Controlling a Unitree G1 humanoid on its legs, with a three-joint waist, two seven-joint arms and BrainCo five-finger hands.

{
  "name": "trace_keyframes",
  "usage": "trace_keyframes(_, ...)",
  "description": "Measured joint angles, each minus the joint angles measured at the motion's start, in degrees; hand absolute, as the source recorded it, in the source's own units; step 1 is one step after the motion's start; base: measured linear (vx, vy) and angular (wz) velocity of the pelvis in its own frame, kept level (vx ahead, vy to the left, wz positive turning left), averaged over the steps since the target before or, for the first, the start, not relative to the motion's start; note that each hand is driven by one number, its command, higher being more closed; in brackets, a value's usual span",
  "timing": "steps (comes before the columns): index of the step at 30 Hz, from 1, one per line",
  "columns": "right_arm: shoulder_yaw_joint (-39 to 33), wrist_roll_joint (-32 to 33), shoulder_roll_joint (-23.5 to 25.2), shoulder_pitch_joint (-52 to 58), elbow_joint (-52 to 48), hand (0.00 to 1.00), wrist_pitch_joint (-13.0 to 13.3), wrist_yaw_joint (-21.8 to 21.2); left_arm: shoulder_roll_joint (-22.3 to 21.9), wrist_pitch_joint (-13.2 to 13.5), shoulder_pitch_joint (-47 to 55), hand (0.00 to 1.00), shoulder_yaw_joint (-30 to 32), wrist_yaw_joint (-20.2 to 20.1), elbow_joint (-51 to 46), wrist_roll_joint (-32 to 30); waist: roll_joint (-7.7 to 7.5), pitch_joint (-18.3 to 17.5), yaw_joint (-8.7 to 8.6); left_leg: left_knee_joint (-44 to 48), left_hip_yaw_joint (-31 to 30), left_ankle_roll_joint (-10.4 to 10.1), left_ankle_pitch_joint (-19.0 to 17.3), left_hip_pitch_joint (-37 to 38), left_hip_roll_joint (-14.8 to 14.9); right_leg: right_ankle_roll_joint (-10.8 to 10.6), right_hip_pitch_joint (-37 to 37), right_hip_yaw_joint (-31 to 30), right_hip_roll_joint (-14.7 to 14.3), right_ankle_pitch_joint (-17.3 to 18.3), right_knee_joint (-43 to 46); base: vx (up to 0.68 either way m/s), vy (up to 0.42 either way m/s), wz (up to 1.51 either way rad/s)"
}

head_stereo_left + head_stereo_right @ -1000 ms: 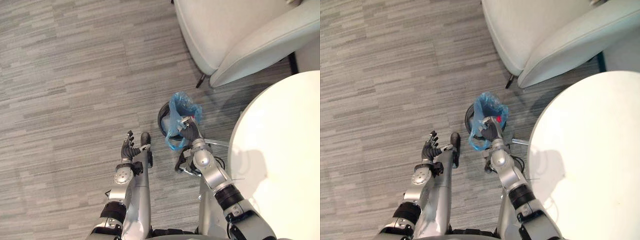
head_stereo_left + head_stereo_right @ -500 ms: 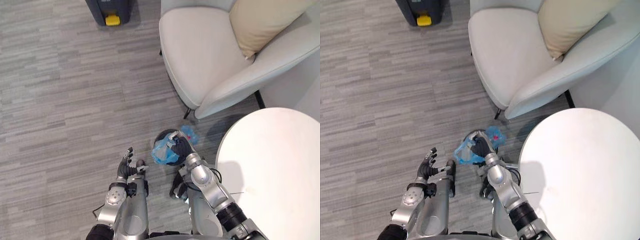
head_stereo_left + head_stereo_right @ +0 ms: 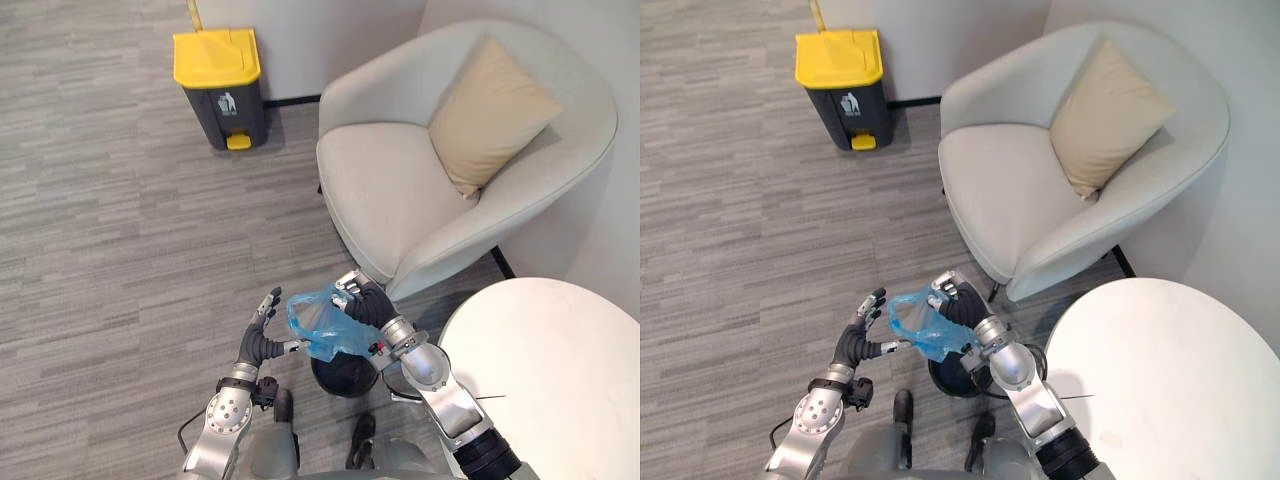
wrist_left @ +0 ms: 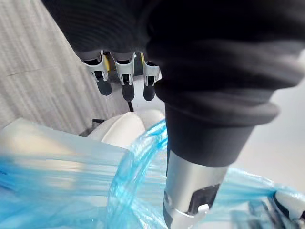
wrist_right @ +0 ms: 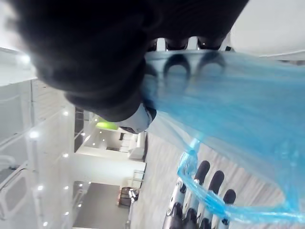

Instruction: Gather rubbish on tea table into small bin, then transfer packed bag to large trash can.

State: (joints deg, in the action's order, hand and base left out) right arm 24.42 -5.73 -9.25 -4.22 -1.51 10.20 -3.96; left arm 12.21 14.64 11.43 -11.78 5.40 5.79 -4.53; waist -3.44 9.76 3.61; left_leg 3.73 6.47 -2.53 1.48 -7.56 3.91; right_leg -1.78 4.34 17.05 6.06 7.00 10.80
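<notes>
- The large trash can, dark grey with a yellow lid and a yellow pedal, stands on the grey striped floor against the far wall, well apart from both hands.
- The left hand is raised just beside the blue bag, on its left. Its fingers are straight and a little spread, holding nothing. The thumb reaches toward the bag's lower edge; whether it touches the film I cannot tell.
- The blue bag is thin see-through plastic, crumpled and gathered at the top. It hangs between the two hands, right above the small bin. Its lower end overlaps the bin's rim in the head views, so I cannot tell whether it is clear of the bin.
- The small bin is black and round and sits on the floor, between the armchair's front and the table.
- The right hand has its fingers curled round the gathered top of the bag, gripping it. In the right wrist view those fingers show through the stretched blue film.
- A pale grey armchair stands beyond the hands, with a beige cushion leaning on its backrest.
- The round white table lies at the lower right, near the small bin.
</notes>
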Motion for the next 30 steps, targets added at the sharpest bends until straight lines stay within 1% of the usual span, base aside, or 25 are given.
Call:
trace_keyframes(4,1.2,2.0,-0.4,-0.9,-0.7,1.0,0.2,-1.2,0.4,0.9,-0.1,0.0,-0.2,1.0,-3.4,-6.4,0.19,-0.8,0.12,-1.8,0.6,0.3,0.2,2.7,-0.3,-0.2,-2.4,-1.4,-0.1,-0.9,-2.0,0.02,0.02,-0.08)
trace_keyframes(5,1.3,2.3,-0.6,-0.9,-1.1,1.0,0.2,-1.3,0.5,1.0,0.0,0.0,-0.3,1.1,-3.7,-7.2,0.27,-1.1,0.15,-1.9,0.8,0.3,0.2,2.8,-0.3,-0.2,-2.4,-1.6,-0.1,-1.1,-2.2,-0.01,0.033,-0.12)
trace_keyframes(6,1.4,3.0,-0.7,-1.2,-1.9,1.0,0.3,-1.4,0.5,1.2,-0.2,0.0,-0.5,1.5,-4.4,-9.5,0.53,-1.5,0.09,-2.2,1.1,0.5,0.3,3.6,-0.4,-0.2,-3.0,-2.0,-0.2,-1.6,-2.7,-0.01,0.029,-0.12)
trace_keyframes(8,1.5,3.0,-0.7,-1.3,-2.2,1.0,0.6,-1.5,0.5,1.5,-0.1,0.0,-0.7,2.1,-5.1,-10.1,0.6,-2.0,0.13,-3.2,1.4,0.8,0.6,4.1,-0.6,-0.2,-3.2,-2.6,-0.2,-1.9,-3.1,-0.03,0.033,-0.11)
trace_keyframes(9,1.5,3.0,-0.9,-1.7,-2.1,1.0,0.7,-1.8,0.5,1.5,-0.3,0.0,-0.7,2.6,-6.2,-12.0,0.88,-2.9,-0.04,-4.2,1.5,1.1,1.1,4.5,-0.9,-0.4,-3.1,-3.1,-0.1,-2.1,-3.3,-0.04,0.041,-0.09)
trace_keyframes(12,2.0,2.9,-1.3,-2.1,-2.1,1.0,0.7,-2.2,0.5,1.6,-0.2,0.0,-0.6,3.6,-8.0,-13.8,1.39,-3.5,-0.13,-6.1,1.8,1.3,2.1,5.6,-1.0,-0.7,-3.2,-3.3,-0.1,-2.4,-3.4,-0.04,0.023,-0.03)
trace_keyframes(13,2.7,2.8,-1.4,-2.3,-2.0,1.0,0.7,-2.3,0.5,1.7,-0.3,0.0,-0.5,3.8,-8.8,-14.4,1.77,-4.0,-0.23,-7.6,1.8,1.6,3.0,6.3,-1.2,-0.9,-3.2,-3.4,0.0,-2.6,-3.5,-0.04,0.009,0.0)
trace_keyframes(15,3.2,2.6,-1.3,-2.7,-1.5,1.0,0.7,-2.3,0.5,1.9,-0.3,0.0,-0.4,4.4,-9.6,-15.4,2.0,-4.2,-0.25,-9.2,2.0,1.5,3.8,7.1,-1.4,-1.1,-3.4,-3.8,0.0,-2.9,-3.9,-0.04,0.034,-0.03)
trace_keyframes(18,3.2,0.7,-1.2,-3.3,0.5,1.0,0.7,-2.3,0.4,1.9,-0.3,0.0,-0.3,4.7,-10.0,-16.1,2.0,-4.2,-0.43,-9.5,2.1,1.6,3.9,7.7,-1.8,-1.3,-4.1,-4.2,0.2,-3.1,-4.2,-0.04,0.036,-0.02)
trace_keyframes(21,3.2,0.6,-1.0,-3.3,2.2,1.0,0.6,-2.3,0.2,1.9,-0.3,0.0,-0.1,4.7,-10.0,-16.4,2.2,-5.3,-0.45,-9.6,2.1,1.8,4.0,7.7,-1.9,-1.6,-4.1,-4.5,0.3,-3.3,-4.7,-0.03,0.022,0.0)
trace_keyframes(24,3.2,0.6,-0.5,-3.5,2.5,1.0,0.6,-2.4,-0.3,1.9,-0.3,0.0,0.0,4.5,-10.4,-16.3,2.36,-5.5,-0.91,-9.6,2.1,2.0,4.4,7.7,-2.0,-1.7,-4.2,-4.5,0.2,-3.6,-5.0,0.0,0.0,0.0)
trace_keyframes(27,3.4,0.7,-0.2,-4.4,2.5,1.0,0.6,-2.6,-0.8,1.9,-0.9,0.0,-0.6,2.7,-10.3,-13.8,2.42,-5.6,-1.27,-9.6,2.1,1.9,4.7,7.7,-2.1,-1.6,-4.2,-4.6,0.1,-3.7,-5.0,0.0,0.0,0.0)
trace_keyframes(29,3.6,1.0,-0.2,-4.7,2.5,1.0,0.6,-2.7,-0.8,2.0,-2.1,0.0,-2.9,1.5,-9.4,-12.4,2.6,-6.2,-1.3,-9.6,2.1,1.8,4.8,7.5,-1.6,-1.6,-4.1,-4.7,-0.1,-3.8,-5.2,0.0,0.0,0.0)
trace_keyframes(30,4.0,1.4,-0.2,-5.0,2.5,1.0,0.6,-3.2,-0.8,2.0,-3.4,0.0,-5.2,0.2,-6.8,-11.2,2.92,-7.1,-1.27,-9.6,2.2,1.8,4.8,7.4,-1.5,-1.5,-4.1,-4.7,-0.2,-4.2,-5.7,0.0,0.0,0.0)
